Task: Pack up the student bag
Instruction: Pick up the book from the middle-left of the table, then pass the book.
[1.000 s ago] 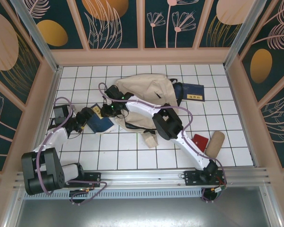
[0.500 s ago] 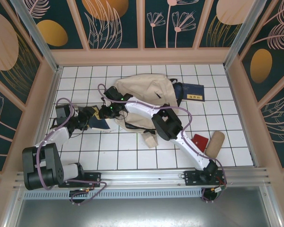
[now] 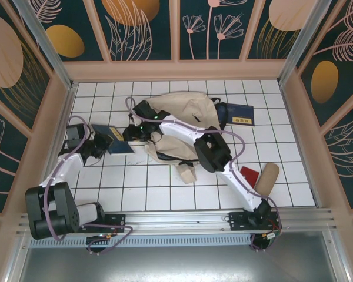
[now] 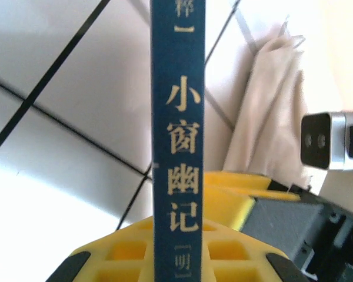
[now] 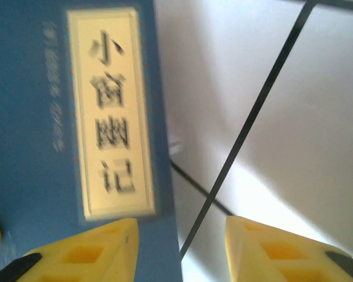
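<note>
Since a second ago, the navy book (image 3: 115,141), marked 小窗幽记 on spine and cover label, has been clenched by the left claw (image 4: 175,247) and released by the right claw (image 5: 179,247), left of the student bag (image 3: 185,111) lying mid-table (image 3: 270,117).

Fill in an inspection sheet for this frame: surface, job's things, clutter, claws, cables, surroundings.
Surface: white tiled table, clean where visible.
Job's things: beige student bag slumped mid-table; navy book held left of the bag.
Clutter: second navy book at the bag's right edge; red item and tan roll close together beside the right arm.
Claws: left claw shut on the navy book, spine showing between its fingers; right claw open at that book's cover.
Cables: purple cables loop along both arms.
Surroundings: wood-framed floral wall panels on three sides.
</note>
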You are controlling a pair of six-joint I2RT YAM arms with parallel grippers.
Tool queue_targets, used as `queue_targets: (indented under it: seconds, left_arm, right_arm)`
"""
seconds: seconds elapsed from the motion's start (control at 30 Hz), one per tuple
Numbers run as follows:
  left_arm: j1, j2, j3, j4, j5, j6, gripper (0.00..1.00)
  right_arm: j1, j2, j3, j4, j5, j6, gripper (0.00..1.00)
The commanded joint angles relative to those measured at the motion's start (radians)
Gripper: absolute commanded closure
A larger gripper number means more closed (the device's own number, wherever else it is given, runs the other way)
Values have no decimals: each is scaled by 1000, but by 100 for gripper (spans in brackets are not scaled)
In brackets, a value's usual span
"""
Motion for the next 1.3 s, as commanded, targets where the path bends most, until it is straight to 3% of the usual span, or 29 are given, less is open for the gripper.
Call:
queue_targets:
  seconds: [0.0,0.17,0.3,0.43,0.57,0.8,0.93,1.07,1.13,1.27]
  left_arm:
    - [-5,-67,90,3,19,34,97]
    - [-25,-87,137,186,165,-106,98]
    - [-114,-68,185,318,177,-214,98]
    - [-214,-29,182,554,170,-383,98]
    - [-299,30,199,733,167,-507,99]
    - [-401,119,268,831,176,-585,99]
    - [-421,141,275,861,171,-607,100]
    - [-433,150,266,891,167,-633,100]
    - [-441,154,262,899,167,-643,100]
    - [-450,152,262,899,160,-643,100]
  right_arm:
    - [-45,-248,-105,81,-11,-20,49]
    - [-123,-493,-420,302,-42,52,33]
    - [-196,-661,-667,525,-106,180,21]
    - [-252,-792,-867,722,-151,306,13]
    - [-281,-841,-987,849,-188,421,10]
    - [-291,-837,-1076,1171,-295,628,10]
    - [-299,-840,-1113,1275,-275,710,17]
    - [-300,-830,-1145,1417,-269,801,33]
    - [-301,-819,-1152,1481,-266,848,50]
    - [-302,-805,-1152,1548,-263,904,74]
